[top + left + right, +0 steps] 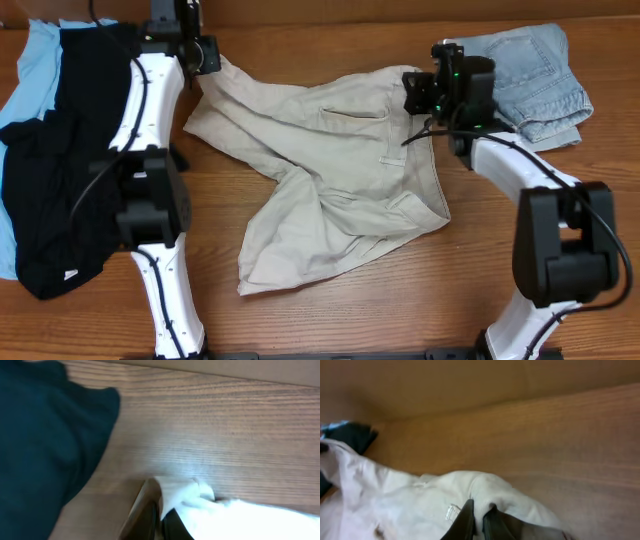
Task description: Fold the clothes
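The beige shorts (320, 170) lie spread across the middle of the table (400, 300), one leg running toward the near side, and both arms reach to their far edge. The left gripper (205, 55) is clamped on the far-left corner: its wrist view shows the fingers together, raised above the wood, with a tuft of pale cloth nipped between them. The right gripper (418, 95) sits at the far-right end, by the waistband. Its wrist view shows a raised ridge of fabric caught between fingers that stand close together, so it looks pinched on the cloth too. Holding both far corners at once probably serves to draw the cloth taut and flat, or to carry that edge over for a fold. The black garment (60, 150), lying over the sky-blue garment (30, 80), sits at the left and the denim piece (530, 80) at the far right, both to the side of the middle and seemingly awaiting their turn.
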You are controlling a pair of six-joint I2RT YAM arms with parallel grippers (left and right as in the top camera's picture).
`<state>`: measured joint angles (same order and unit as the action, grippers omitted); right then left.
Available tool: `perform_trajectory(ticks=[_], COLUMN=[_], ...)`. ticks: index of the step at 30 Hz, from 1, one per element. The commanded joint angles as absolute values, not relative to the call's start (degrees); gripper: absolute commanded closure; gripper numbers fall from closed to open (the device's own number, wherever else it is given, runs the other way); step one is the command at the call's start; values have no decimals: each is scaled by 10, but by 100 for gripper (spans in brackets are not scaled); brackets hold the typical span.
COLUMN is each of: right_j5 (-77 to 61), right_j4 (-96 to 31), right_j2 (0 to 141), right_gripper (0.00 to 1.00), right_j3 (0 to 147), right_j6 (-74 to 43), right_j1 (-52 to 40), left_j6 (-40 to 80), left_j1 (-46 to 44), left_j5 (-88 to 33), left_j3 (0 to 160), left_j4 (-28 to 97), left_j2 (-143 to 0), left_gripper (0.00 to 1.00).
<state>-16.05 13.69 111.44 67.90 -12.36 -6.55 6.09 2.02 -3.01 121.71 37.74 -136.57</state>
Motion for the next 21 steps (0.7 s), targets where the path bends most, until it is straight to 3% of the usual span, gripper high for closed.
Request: perform_trajectory(ticks=[1,5,6,7,8,9,10,15,21], right_j5=[-95,-63,-55,-48,-45,-45,-45,-48,-74], right_j4=[190,266,283,303,316,328,336,295,73], right_j2=[1134,1146,1148,1148,1148,1148,1148,1130,1037], right_gripper=[85,85,84,72,56,23,0,0,0], right_j3=[685,685,685,685,686,687,690,716,758], right_j6=[-159,-199,-206,-210,-211,-211,-211,-210,-196], right_j1=[-68,-68,-68,-68,-68,-68,-68,-66,-66], left_j6=[69,69,69,69,69,69,69,89,90], left_j1=[22,22,22,22,22,22,22,23,23], left_j5=[-56,-56,-57,-58,-60,-61,-61,-60,-67], left_j3=[1219,1219,1220,1222,1223,1227,1233,1291,1412], left_j4=[332,272,259,242,233,228,229,296,482], left_j2=[-1384,-1385,-1385,-1385,-1385,-1385,-1385,-1371,-1335], left_gripper=[95,80,65,48,15,0,0,0,0])
